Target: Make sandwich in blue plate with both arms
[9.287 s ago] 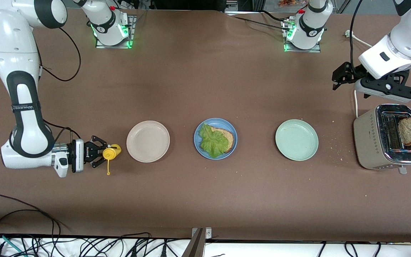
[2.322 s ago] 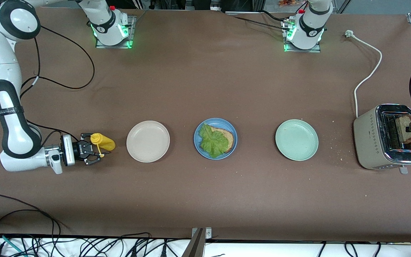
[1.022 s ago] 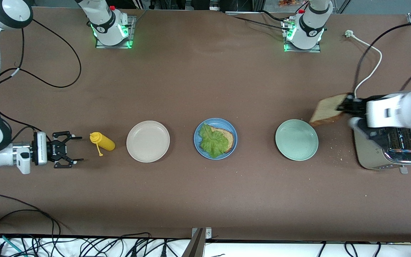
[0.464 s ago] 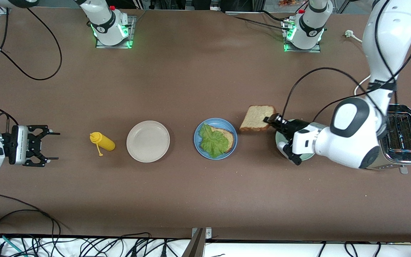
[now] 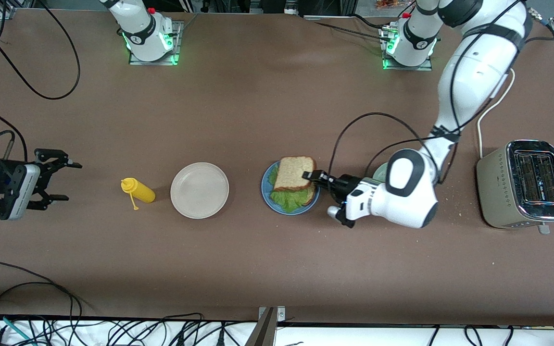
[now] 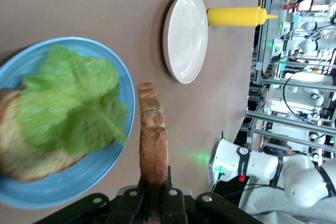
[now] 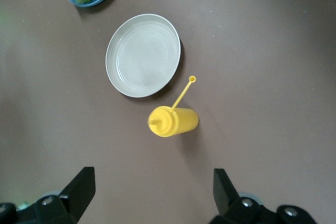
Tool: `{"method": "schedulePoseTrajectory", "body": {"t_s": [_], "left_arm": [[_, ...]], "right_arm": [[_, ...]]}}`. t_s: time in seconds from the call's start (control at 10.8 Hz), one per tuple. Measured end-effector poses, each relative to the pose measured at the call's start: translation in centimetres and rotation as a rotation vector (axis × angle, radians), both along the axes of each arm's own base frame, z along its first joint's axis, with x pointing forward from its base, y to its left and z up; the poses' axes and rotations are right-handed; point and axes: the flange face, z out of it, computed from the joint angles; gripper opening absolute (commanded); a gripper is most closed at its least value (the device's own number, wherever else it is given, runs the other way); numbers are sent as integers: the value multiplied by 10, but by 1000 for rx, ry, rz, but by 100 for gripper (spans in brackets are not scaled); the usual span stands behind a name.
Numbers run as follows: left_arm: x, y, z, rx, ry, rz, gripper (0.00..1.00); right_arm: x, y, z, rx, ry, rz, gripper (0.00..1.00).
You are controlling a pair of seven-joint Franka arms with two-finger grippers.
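The blue plate [image 5: 268,197] lies mid-table and holds a bottom toast slice [image 6: 21,156] under a ruffled lettuce leaf [image 5: 287,198]. A second toast slice [image 5: 294,173] hangs over that plate's farther half. My left gripper [image 5: 311,176] is shut on the edge of this slice, which shows edge-on in the left wrist view [image 6: 153,145]. The slice does not touch the lettuce. My right gripper [image 5: 60,180] stands open and holds nothing, over the table at the right arm's end, apart from the yellow bottle [image 5: 137,191].
A beige plate [image 5: 199,190] lies between the yellow bottle and the blue plate. The left arm covers most of a pale green plate [image 5: 379,170]. A toaster [image 5: 522,190] with a white cord stands at the left arm's end.
The left arm has carried the toast slice from beside the green plate to over the blue plate. The right gripper has drawn a little farther away from the bottle.
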Motion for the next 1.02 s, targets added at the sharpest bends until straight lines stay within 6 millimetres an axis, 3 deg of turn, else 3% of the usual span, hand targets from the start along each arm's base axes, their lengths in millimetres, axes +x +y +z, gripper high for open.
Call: {"method": "schedulePoseTrajectory", "body": {"t_s": [0.19, 0.28, 0.37, 0.65, 0.84, 1.02], "left_arm": [[-4, -12, -30, -5, 24, 37, 3], [-3, -8, -41, -3, 33, 44, 35], [-2, -4, -45, -2, 35, 48, 99], [6, 11, -50, 16, 12, 69, 100], [11, 22, -54, 13, -32, 57, 100], [19, 37, -54, 46, -93, 34, 100]], "right_arm": [[-14, 34, 49, -107, 69, -215, 100], [-22, 51, 72, -144, 89, -310, 100], [-29, 64, 90, -174, 101, -395, 100], [-44, 86, 112, -247, 138, -600, 100], [-60, 114, 130, -375, 103, -703, 100], [-71, 135, 133, -420, 31, -741, 100]]}}
